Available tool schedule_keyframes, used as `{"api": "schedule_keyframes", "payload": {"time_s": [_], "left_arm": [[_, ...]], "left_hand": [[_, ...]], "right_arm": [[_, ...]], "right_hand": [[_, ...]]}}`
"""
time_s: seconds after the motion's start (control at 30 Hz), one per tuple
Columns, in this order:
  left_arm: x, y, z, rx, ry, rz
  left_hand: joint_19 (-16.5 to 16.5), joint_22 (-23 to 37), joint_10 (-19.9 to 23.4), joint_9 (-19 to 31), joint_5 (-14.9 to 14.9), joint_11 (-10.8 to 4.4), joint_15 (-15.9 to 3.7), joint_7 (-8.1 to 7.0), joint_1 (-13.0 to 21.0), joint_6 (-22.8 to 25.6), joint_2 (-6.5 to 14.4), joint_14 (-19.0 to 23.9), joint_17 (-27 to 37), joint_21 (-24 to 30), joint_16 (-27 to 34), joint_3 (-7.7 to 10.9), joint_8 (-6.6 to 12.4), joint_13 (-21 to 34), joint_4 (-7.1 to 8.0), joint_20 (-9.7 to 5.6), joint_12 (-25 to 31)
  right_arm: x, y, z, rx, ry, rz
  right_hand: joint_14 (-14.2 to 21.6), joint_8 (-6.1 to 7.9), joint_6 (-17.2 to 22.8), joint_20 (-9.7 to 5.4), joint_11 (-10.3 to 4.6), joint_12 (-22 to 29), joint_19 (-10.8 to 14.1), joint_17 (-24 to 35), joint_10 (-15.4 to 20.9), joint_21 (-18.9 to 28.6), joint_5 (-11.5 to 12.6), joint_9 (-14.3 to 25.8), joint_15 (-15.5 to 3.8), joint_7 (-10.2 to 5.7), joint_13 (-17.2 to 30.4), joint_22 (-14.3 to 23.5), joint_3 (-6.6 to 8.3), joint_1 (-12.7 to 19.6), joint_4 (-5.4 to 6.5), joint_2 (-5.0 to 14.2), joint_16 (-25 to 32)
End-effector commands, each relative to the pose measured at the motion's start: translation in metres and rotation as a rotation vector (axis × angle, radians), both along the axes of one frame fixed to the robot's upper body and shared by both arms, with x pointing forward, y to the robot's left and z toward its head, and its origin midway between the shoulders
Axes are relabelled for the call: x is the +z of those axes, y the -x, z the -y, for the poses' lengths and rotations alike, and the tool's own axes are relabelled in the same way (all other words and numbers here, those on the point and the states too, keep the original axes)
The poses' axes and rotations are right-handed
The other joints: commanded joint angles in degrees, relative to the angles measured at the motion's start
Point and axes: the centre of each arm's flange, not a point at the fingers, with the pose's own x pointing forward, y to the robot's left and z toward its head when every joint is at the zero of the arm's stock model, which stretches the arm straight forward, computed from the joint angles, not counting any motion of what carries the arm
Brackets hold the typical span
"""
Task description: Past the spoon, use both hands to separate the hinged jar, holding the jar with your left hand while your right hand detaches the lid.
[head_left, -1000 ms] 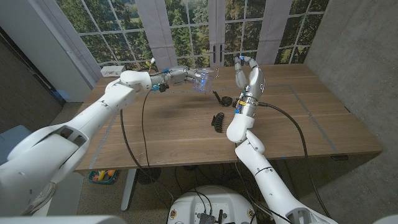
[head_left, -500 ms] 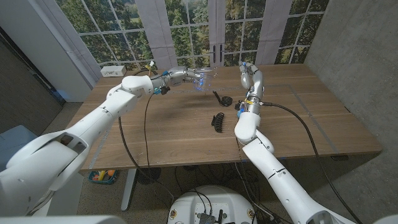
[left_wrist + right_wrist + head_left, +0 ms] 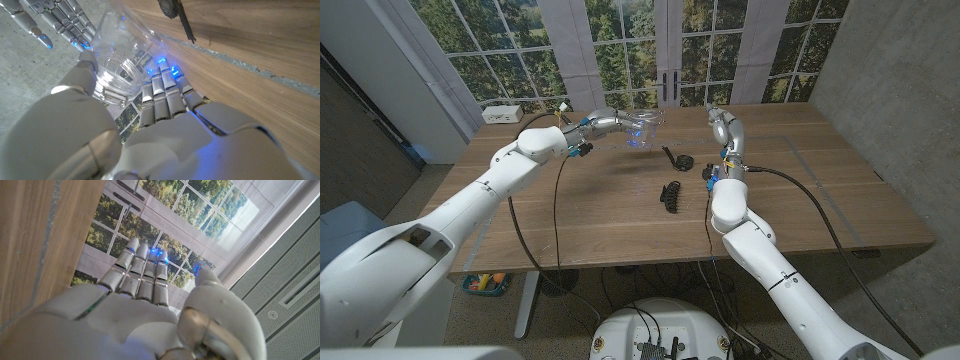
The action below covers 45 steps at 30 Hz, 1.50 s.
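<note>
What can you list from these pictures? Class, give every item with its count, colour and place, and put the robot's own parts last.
Clear glass hinged jar: one, transparent, held up over the table's far side in the left hand.
Black wristwatch: one, black, lying on the table near the middle, between the two hands.
Black coiled clip-like object: one, black, on the table nearer the robot than the wristwatch; too small to identify.
White box: one, white, at the table's far left corner.
Wooden table: one, brown.
Left hand: one, silver, gripping the jar.
Right hand: one, silver, raised to the right of the jar, holding nothing, fingers together.
</note>
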Motion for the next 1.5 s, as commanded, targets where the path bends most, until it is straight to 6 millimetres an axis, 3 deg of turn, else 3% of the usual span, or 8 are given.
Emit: {"api": "schedule_keyframes", "payload": {"time_s": [0.03, 0.67, 1.1, 1.5], "left_arm": [[-0.008, 0.002, -0.005, 0.093, 0.004, 0.073], [-0.037, -0.012, -0.010, 0.244, 0.018, 0.125], [-0.056, -0.024, -0.010, 0.277, 0.002, 0.106], [-0.065, -0.027, -0.014, 0.337, -0.008, 0.138]], "left_hand": [[0.3, 0.0, 14.3, 14.0, 1.1, -13.13, -13.48, -8.45, 12.4, 15.1, 10.0, 0.4, -0.1, 0.4, 0.5, -0.06, 21.95, 11.1, -0.28, -0.24, 3.1], [0.6, -0.1, 14.2, 11.2, 1.0, -13.35, -13.60, -8.91, 13.8, 15.7, 9.8, 0.0, -0.5, 0.7, 0.8, -1.46, 19.04, 8.8, 0.11, -0.52, 1.5], [0.8, -0.1, 14.3, 10.2, 1.1, -13.29, -13.58, -8.77, 14.2, 16.1, 9.9, -0.1, -0.8, 0.9, 0.8, -1.89, 18.03, 7.9, 0.22, -0.69, 1.0], [-1.7, -0.2, 14.5, 9.2, 1.1, -13.78, -13.21, -9.19, 14.2, 16.7, 9.8, -1.7, -1.4, 0.0, -0.2, -2.41, 16.99, 7.0, 0.43, -0.53, 0.4]], "right_arm": [[-0.001, -0.002, 0.012, 0.150, -0.039, -0.047], [-0.008, -0.003, 0.023, 0.297, -0.100, -0.091], [-0.008, -0.009, 0.024, 0.363, -0.124, -0.103], [-0.007, -0.012, 0.022, 0.368, -0.128, -0.106]], "right_hand": [[-1.1, -0.49, -0.5, -0.57, 0.10, -0.7, -0.5, -0.7, -1.0, -0.2, 0.4, 0.0, 0.59, -0.02, -0.4, 0.0, 0.08, -0.8, -0.69, 0.05, -0.9], [-3.3, -2.51, -2.7, 0.54, 1.20, -2.0, -2.6, -2.1, -3.3, -1.1, 0.6, -0.2, 1.83, 0.82, -2.1, -0.3, -0.26, -2.0, -0.83, 1.02, -2.6], [-4.2, -3.78, -4.4, 1.36, 2.37, -2.3, -3.9, -2.9, -4.4, -1.7, 0.3, -0.2, 3.05, 2.04, -3.1, -0.3, -0.87, -4.2, 0.14, 2.11, -3.2], [-4.3, -4.03, -4.6, 1.63, 2.74, -2.2, -4.0, -3.1, -4.6, -1.8, 0.1, -0.2, 3.26, 2.17, -3.5, -0.3, -1.08, -5.1, 0.56, 2.57, -3.3]]}}
